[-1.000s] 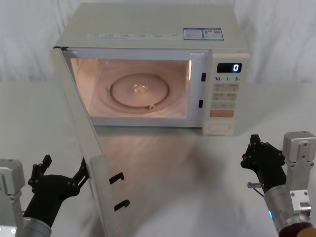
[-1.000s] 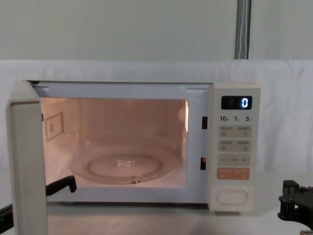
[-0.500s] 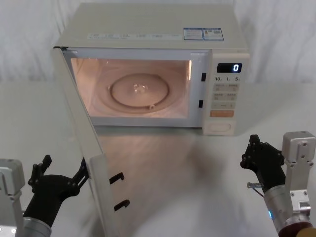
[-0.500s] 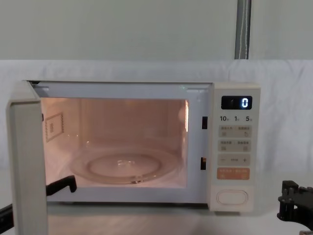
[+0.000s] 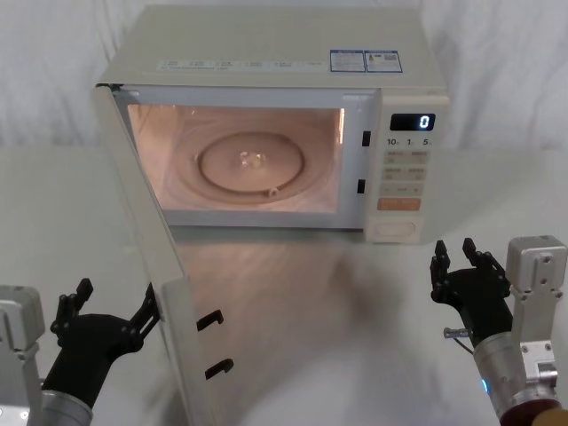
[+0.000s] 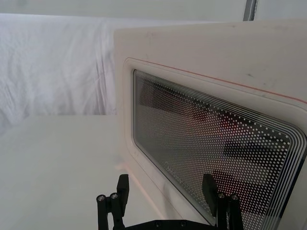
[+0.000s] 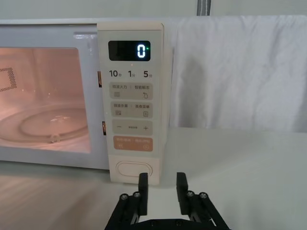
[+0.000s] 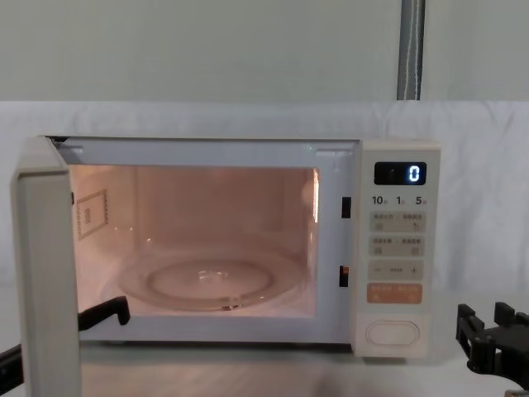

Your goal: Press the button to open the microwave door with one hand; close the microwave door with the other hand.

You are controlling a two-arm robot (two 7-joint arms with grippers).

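**Inspector:** Condition of the appliance?

**Assistant:** The microwave (image 5: 266,62) stands at the back of the white worktop (image 5: 355,302). The microwave door (image 5: 146,257) hangs wide open on its left hinge, swung out toward the robot's left side, its latch hooks facing the cavity. The cavity lamp is lit and the glass turntable (image 5: 250,166) lies bare inside. The display (image 8: 400,173) reads "0".

**Inspector:** The button?

**Assistant:** The button (image 7: 134,169) sits at the foot of the key panel, below the orange key (image 7: 133,143). Nothing touches it.

**Inspector:** Right arm?

**Assistant:** The right pincer (image 5: 454,257) is released, fingers apart with a narrow gap, held low in front of the panel and slightly right of it, clear of the microwave. In the right wrist view its fingertips (image 7: 143,182) line up just under the button.

**Inspector:** Left arm?

**Assistant:** The left pincer (image 5: 111,306) is released too, fingers spread wide, low on the robot's left, just outside the open door. One finger (image 5: 149,306) is at the door's outer face near its free edge; contact cannot be confirmed. The left wrist view looks onto the door's dotted window (image 6: 216,143).
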